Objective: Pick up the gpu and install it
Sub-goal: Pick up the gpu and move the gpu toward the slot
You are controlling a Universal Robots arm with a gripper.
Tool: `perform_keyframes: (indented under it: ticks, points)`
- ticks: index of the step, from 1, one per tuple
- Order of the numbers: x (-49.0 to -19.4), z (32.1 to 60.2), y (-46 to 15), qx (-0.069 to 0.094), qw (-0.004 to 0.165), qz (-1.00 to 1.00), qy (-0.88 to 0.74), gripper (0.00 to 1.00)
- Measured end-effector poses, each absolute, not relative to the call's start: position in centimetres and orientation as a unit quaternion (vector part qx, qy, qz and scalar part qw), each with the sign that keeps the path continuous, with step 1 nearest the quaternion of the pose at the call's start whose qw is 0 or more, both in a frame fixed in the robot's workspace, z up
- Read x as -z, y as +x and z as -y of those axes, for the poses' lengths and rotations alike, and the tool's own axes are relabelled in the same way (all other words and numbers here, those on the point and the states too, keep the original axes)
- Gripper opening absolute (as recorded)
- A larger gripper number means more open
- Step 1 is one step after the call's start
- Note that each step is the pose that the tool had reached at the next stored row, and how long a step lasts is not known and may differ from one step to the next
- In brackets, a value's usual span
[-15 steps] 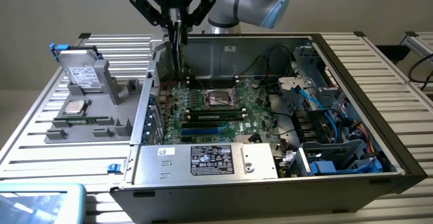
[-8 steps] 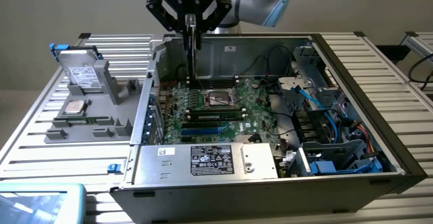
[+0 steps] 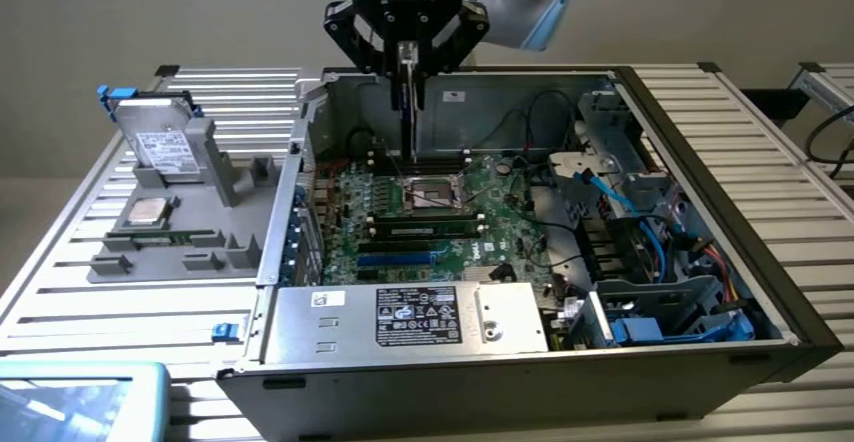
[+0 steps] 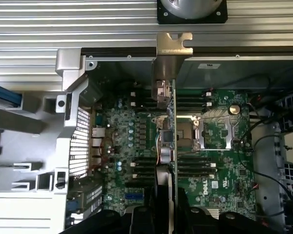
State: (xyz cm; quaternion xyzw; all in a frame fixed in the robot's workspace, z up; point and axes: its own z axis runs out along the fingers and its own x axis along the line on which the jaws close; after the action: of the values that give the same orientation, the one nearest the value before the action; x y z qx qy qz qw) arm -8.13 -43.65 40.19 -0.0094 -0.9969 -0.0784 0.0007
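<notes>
My gripper [image 3: 407, 57] hangs over the back part of the open computer case [image 3: 694, 162], shut on the gpu [image 3: 406, 112]. The card hangs upright and edge-on below the fingers, above the green motherboard [image 3: 427, 222] and clear of it. In the wrist view the gpu [image 4: 172, 122] is a thin green edge with its silver bracket [image 4: 174, 48] at the far end and the black cooler [image 4: 163, 187] near the gripper [image 4: 168, 217]. It lines up over the motherboard [image 4: 219, 161] beside the processor socket [image 4: 185, 131].
Blue and black cables [image 3: 627, 222] and drive bays fill the case on the exterior view's right. A power supply [image 3: 414, 317] sits at the case's near end. At the exterior view's left, a grey fixture [image 3: 187, 242] carries a hard drive [image 3: 167, 147], a processor [image 3: 144, 212] and a memory stick [image 3: 160, 232].
</notes>
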Motion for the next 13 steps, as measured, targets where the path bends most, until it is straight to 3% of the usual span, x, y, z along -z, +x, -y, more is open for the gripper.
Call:
perform_keyframes:
  ticks: [13]
  points:
    - [-38.5,43.7,-3.7,0.071,0.001,0.997,-0.009,0.28]
